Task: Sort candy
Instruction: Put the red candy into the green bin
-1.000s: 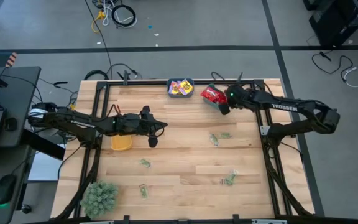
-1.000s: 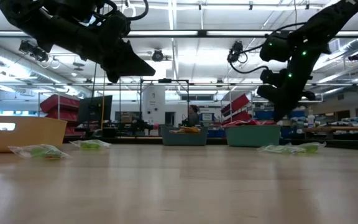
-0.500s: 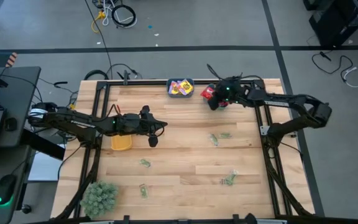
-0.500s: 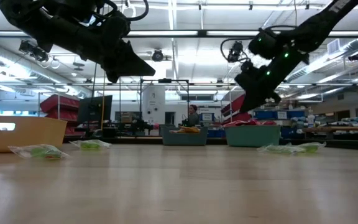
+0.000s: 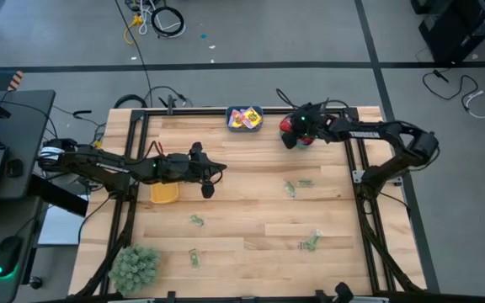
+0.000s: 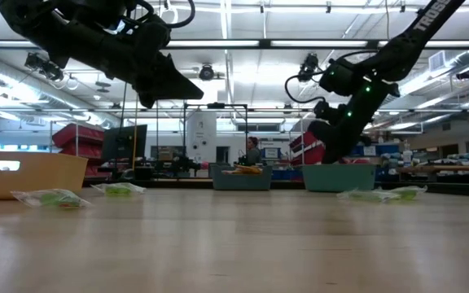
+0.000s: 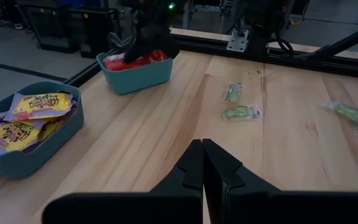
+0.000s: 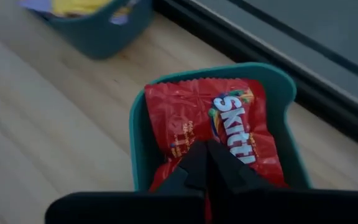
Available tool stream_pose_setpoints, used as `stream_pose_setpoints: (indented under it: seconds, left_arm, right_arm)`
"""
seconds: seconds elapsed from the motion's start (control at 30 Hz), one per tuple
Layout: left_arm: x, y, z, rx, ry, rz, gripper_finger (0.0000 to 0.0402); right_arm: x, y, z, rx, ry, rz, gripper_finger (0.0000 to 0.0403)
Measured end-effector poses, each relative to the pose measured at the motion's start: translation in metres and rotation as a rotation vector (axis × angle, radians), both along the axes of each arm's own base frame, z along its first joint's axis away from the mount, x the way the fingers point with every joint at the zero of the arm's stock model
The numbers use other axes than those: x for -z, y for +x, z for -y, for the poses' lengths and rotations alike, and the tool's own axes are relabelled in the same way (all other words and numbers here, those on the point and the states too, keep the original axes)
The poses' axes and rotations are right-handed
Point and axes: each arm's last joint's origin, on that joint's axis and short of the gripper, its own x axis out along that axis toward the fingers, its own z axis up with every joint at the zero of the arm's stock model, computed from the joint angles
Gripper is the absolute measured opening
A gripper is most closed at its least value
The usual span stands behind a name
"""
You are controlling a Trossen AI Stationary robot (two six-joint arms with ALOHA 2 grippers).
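A teal bin [image 8: 135, 137] holds red candy packets [image 8: 191, 118] near the table's far edge, also seen as the red packets' bin [image 5: 289, 126] from above. My right gripper [image 8: 204, 148] is shut and stands low over that bin, its tips at the top red packet. A second teal bin [image 5: 244, 118] beside it holds yellow packets [image 7: 39, 102]. Pale green candy pieces [image 5: 297, 185] lie scattered on the wood, more of them nearer [image 5: 310, 242]. My left gripper [image 7: 202, 149] is shut and hovers above the table's middle left, touching nothing. My right gripper comes at the top red packet [image 8: 185, 134] in the bin from above, slanting. Its shut fingers [image 8: 222, 168] cover the spot where they meet the packet, so I cannot tell whether they pinch it or only rest on it. The packet lies in the bin.
A yellow bin [image 5: 164, 194] sits under my left arm at the table's left. The green fuzzy plant ball [image 5: 135, 265] stands at the near left corner. More green pieces lie at the near left [image 5: 196, 220]. Bare wood shows between them.
My right gripper has moved toward the table's far left, over the red packets' bin, and tipped its fingers downward.
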Motion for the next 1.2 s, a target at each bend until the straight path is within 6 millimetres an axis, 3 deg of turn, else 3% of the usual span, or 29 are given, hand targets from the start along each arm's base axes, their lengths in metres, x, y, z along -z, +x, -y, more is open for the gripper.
stream_pose_setpoints:
  seconds: [0.17, 0.47, 0.83, 0.97, 1.07, 1.2]
  left_arm:
    - [0.000, 0.000, 0.000, -0.007, 0.002, -0.003, 0.0000]
    - [0.001, 0.000, 0.000, -0.008, 0.003, -0.008, 0.0000]
    - [0.001, 0.000, 0.000, -0.011, 0.003, -0.011, 0.0000]
    - [0.001, 0.000, 0.000, -0.011, 0.002, -0.011, 0.0000]
    - [0.001, 0.000, 0.000, -0.013, -0.004, -0.009, 0.0000]
    - [0.001, 0.000, 0.000, -0.013, -0.004, -0.011, 0.0000]
  right_arm:
    - [-0.007, -0.007, -0.001, 0.007, -0.031, -0.036, 0.0000]
    - [0.017, 0.005, 0.005, -0.019, -0.003, -0.057, 0.0000]
    - [-0.025, -0.013, -0.010, -0.013, -0.032, 0.009, 0.0004]
    - [-0.039, -0.025, -0.019, 0.062, -0.013, 0.028, 0.0008]
    - [-0.039, -0.033, -0.023, 0.176, 0.025, -0.001, 0.0005]
    - [-0.021, -0.039, -0.023, 0.252, 0.097, -0.065, 0.0001]
